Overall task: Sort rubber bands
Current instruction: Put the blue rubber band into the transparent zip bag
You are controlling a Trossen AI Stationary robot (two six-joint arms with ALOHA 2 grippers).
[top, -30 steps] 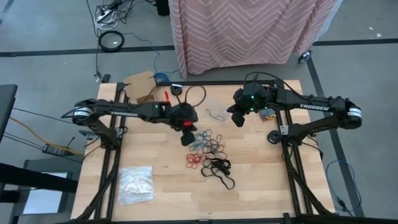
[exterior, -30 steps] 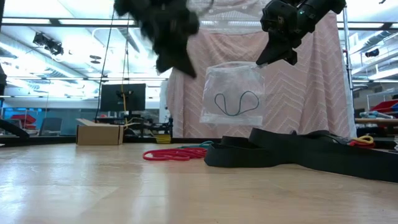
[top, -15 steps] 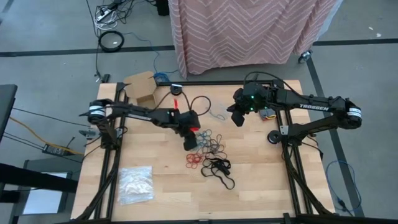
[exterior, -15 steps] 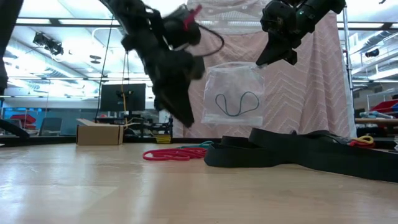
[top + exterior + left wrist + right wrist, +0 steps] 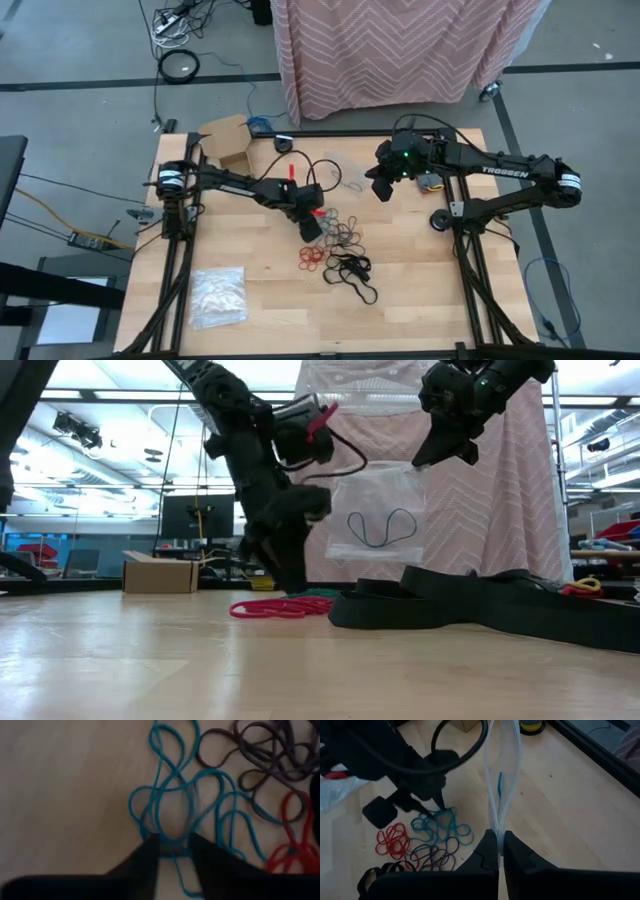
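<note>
Step in hand: picking a blue band for the bag. My left gripper is down on the table at the blue rubber bands, on the side of the rubber band pile nearest the left edge. The pile sits about mid-table, slightly toward the right. In the left wrist view the fingers stand a little apart with blue strands running into the gap; nothing looks lifted, so I can't call it a grip yet.

My right gripper is pinched shut on the top edge of a clear plastic bag, holding it in the air above the table a little right of the middle. A dark band shows inside the bag in the low view, and the right wrist view shows a blue one (so the bag's colour rule is unclear to me).

Next move, as I judge it: close on one blue loop only, lift clear of its tangled neighbours, then carry it to the bag mouth. Risk is dragging several bands along.

Pose: left arm stretched in from the left edge, wrist pitched steeply down. Right arm reaches in from the right edge, raised, wrist angled down.
</note>
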